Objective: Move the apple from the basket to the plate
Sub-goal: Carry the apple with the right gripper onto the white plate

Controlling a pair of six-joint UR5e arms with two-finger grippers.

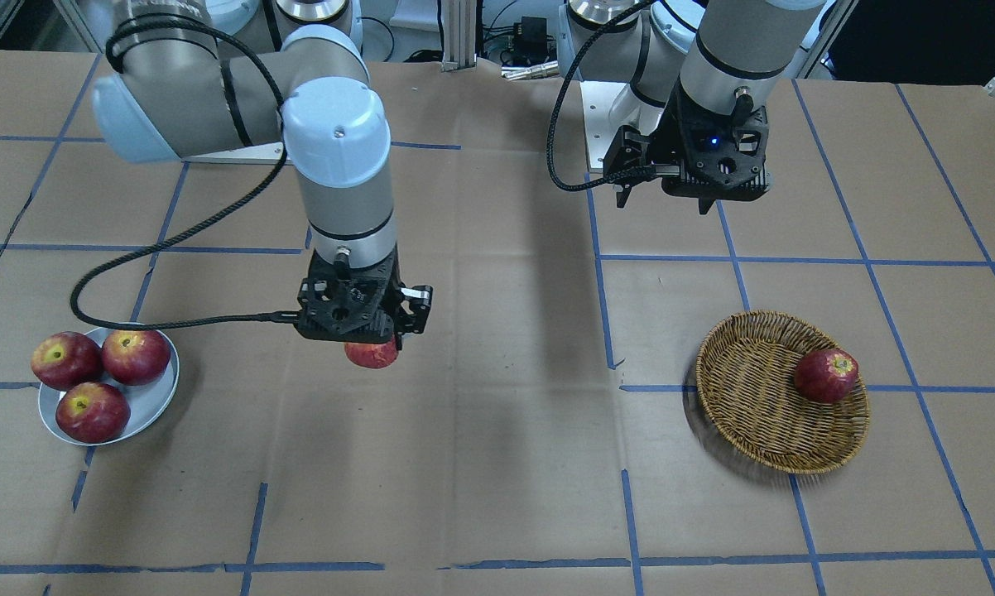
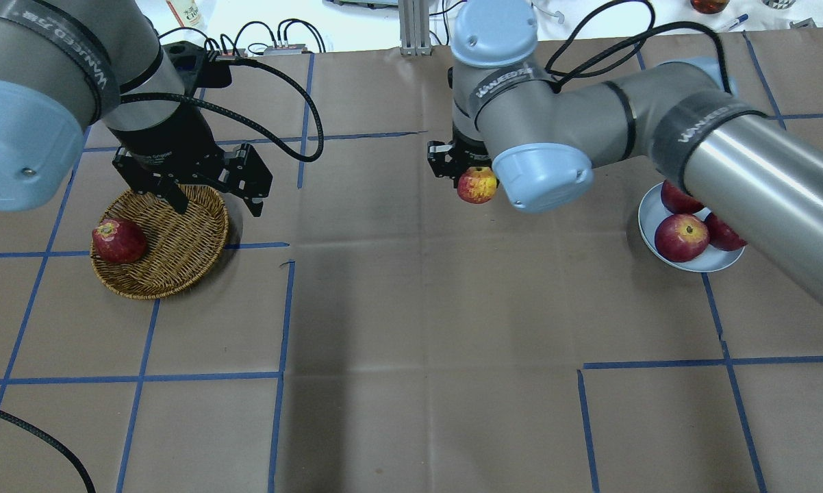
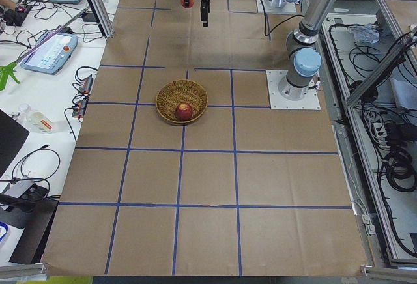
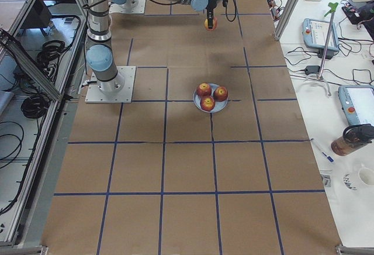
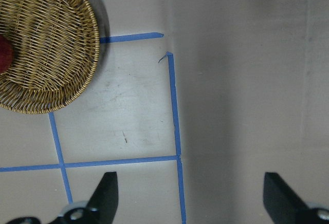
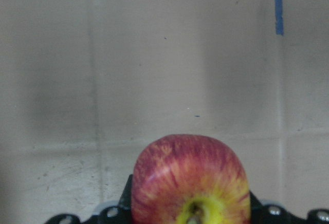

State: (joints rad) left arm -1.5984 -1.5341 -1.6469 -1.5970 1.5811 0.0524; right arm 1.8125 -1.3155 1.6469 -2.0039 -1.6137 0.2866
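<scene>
My right gripper (image 1: 372, 343) is shut on the apple (image 2: 476, 185), red with a yellow-orange streaked top, and holds it above the middle of the table. The apple fills the bottom of the right wrist view (image 6: 191, 180). It is well apart from the pale grey-blue plate (image 2: 699, 263) and far from the wicker basket (image 2: 179, 274). My left gripper (image 2: 213, 205) is open and empty, raised beside the basket's rim; its fingers (image 5: 105, 193) stand wide apart over bare table.
A darker red apple (image 2: 118, 241) lies in the basket at its outer side. Three deep red apples (image 2: 682, 237) fill most of the plate (image 1: 146, 410). Blue tape lines grid the brown table. Cables trail from both wrists.
</scene>
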